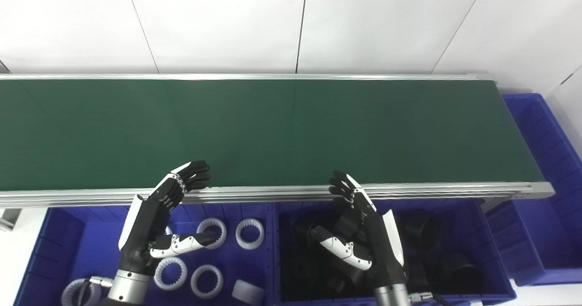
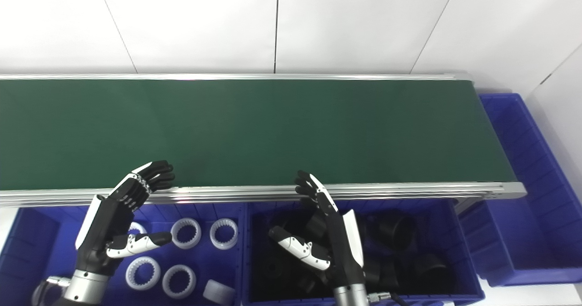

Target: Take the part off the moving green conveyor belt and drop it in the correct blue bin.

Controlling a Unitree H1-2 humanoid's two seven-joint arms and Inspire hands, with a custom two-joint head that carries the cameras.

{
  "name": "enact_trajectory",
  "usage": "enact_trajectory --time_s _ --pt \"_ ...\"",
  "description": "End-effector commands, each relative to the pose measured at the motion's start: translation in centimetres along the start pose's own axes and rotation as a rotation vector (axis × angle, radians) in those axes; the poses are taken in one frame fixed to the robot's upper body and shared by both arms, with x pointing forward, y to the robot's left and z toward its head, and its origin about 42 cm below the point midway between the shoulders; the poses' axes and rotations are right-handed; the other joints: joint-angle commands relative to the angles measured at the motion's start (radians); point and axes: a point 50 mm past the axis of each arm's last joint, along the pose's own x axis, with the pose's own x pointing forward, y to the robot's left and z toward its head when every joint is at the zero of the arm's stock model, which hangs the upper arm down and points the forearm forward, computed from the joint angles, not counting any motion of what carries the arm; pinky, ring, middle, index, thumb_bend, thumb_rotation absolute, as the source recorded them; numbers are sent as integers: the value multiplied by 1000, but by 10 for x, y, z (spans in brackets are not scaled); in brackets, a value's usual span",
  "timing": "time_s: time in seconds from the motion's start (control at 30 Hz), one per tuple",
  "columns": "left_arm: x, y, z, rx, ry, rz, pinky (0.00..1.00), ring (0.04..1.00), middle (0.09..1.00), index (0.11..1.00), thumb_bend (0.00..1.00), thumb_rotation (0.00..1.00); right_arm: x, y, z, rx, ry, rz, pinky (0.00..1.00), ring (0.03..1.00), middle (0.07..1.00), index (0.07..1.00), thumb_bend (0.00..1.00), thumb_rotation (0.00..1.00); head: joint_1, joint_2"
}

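The green conveyor belt [image 1: 273,128] runs across the view and carries no part that I can see. My left hand [image 1: 154,219] is open and empty, above the left blue bin [image 1: 59,233], fingertips at the belt's near rail. My right hand [image 1: 359,228] is open and empty, above the middle blue bin [image 1: 491,233], fingertips also at the rail. The left bin holds several white toothed rings [image 1: 249,233]. The middle bin holds several black cylindrical parts [image 1: 459,274].
A third blue bin [image 1: 550,160] stands past the belt's right end, with nothing showing in it. A silver rail [image 1: 273,193] edges the belt's near side. A white panelled wall rises behind the belt.
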Motion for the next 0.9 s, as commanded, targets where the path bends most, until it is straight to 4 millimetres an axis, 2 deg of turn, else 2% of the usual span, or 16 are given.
enact_trajectory --time_s 0.0,0.87 --pt "6 2 6 2 -59 -4 736 771 807 807 993 401 4 2 6 11 -22 -14 723 793 830 874 724 519 3 1" --pt "4 1 0 -4 -38 -8 737 772 811 813 971 375 5 -2 6 8 -22 -3 725 794 830 878 709 503 10 1"
